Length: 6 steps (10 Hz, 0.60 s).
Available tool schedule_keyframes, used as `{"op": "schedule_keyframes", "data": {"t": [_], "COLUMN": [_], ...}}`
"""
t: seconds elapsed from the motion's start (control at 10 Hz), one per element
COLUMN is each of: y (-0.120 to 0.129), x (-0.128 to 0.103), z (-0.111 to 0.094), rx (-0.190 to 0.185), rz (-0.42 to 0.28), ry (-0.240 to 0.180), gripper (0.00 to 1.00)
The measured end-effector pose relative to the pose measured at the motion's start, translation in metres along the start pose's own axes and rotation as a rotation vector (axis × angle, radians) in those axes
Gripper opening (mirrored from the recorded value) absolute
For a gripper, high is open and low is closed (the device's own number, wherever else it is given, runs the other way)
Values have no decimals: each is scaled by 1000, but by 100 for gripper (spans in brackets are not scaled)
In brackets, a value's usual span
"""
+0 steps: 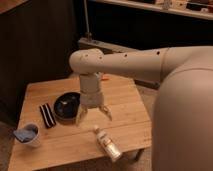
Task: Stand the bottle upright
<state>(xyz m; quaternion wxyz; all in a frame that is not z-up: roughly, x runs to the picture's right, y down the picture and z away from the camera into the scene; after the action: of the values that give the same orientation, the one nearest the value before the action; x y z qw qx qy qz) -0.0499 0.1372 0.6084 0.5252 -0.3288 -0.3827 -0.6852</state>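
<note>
The bottle [108, 143] lies on its side near the front edge of the wooden table [60, 145], cap end pointing to the back left. It is small, clear-whitish, with a pale label. My gripper [94, 115] hangs above the table just behind the bottle and right of the dark bowl [67, 106]. Its two fingers are spread apart with nothing between them. It does not touch the bottle.
A black flat object [47, 115] lies left of the bowl. A white cup with blue cloth [29, 135] stands at the front left. A small orange item [104, 77] lies at the table's back. The table's right edge is close to my body.
</note>
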Motion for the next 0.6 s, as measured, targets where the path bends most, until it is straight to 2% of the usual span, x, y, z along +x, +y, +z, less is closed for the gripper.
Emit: {"op": "schedule_keyframes", "data": {"t": [0.1,0.2,0.3,0.5,0.6], "y": [0,11,11,17,17], "x": [-8,-11,-17,-21,-21], "z": [4,8,10,12,12], "rx": [-26,-45,-53,-75,-76], "rz": [-60,-86,-119,-161,-169], "ry": [127,237,311,412,430], "gripper": [80,80,80,80,80]}}
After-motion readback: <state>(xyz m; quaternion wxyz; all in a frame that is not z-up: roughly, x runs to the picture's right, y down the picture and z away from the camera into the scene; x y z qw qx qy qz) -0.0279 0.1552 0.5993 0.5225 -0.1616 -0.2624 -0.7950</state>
